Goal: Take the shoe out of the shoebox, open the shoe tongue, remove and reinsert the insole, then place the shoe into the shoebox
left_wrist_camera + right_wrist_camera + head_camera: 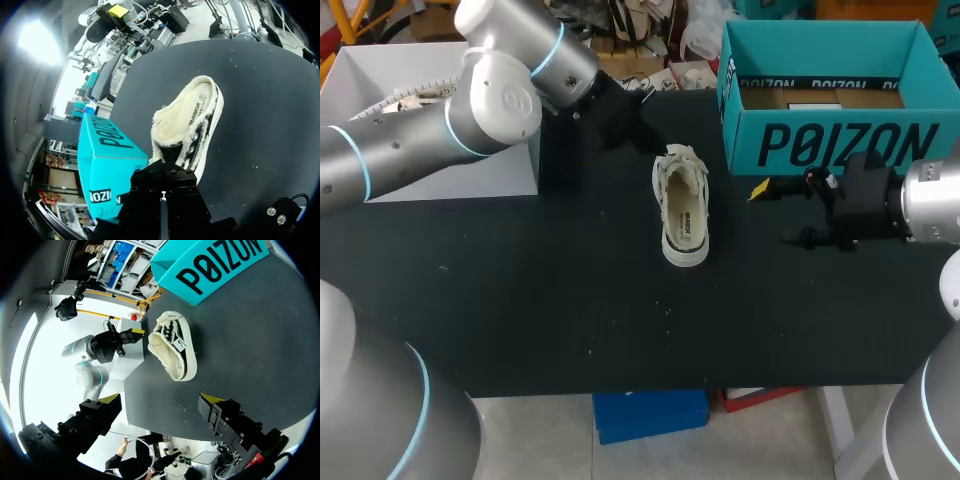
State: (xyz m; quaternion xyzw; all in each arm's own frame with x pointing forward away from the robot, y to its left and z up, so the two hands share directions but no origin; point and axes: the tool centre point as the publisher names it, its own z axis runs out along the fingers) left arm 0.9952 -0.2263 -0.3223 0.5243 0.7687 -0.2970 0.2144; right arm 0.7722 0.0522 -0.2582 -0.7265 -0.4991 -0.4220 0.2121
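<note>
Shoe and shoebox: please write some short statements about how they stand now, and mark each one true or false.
1. The cream-white low shoe rests on the black table, outside the teal cardboard shoebox. True.
2. The right tool grips the shoe. False: it is open and apart from the shoe, in front of the shoebox.
3. The shoebox is open at the top. True.
4. The shoe lies on its side. False: it stands on its sole, opening upward.
5. The insole lies loose on the table. False: it shows inside the shoe.

Bright, even light; soft shadows
</note>
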